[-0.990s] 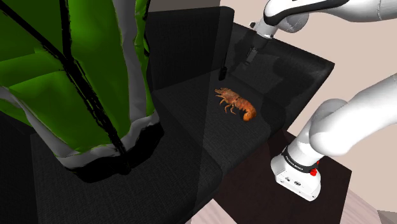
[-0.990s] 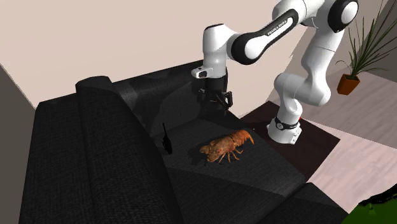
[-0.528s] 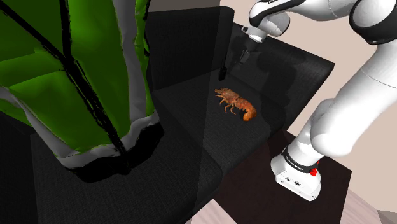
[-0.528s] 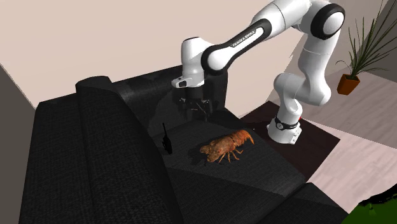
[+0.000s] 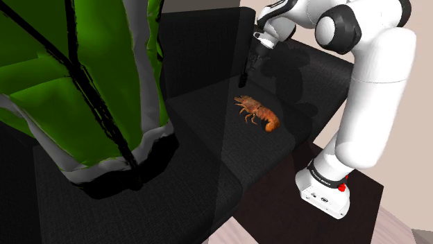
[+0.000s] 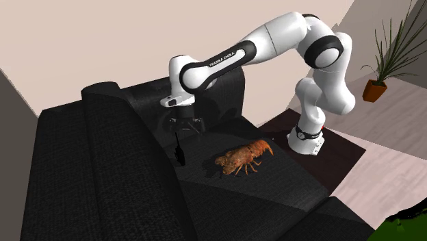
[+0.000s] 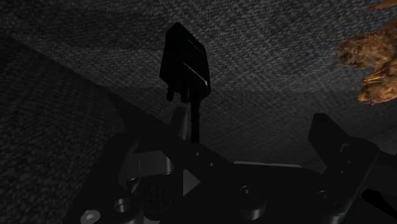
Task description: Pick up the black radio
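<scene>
Over the sofa [image 6: 102,185] seat, the gripper [image 6: 183,129], fingers spread and empty, has swung from the lobster's [image 6: 243,157] 12 o'clock to above the black radio [image 6: 179,152] at its 9 o'clock; descent and grasp remain.

backrest [image 6: 126,154] just beside radio [image 6: 179,152], lobster [image 6: 243,157] apart

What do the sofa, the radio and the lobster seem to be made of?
Sofa: dark woven fabric, matte; a coarse weave shows. Radio: smooth black, probably plastic; flat faces with faint sheen. Lobster: orange-brown, mottled shell; material unclear.
</scene>
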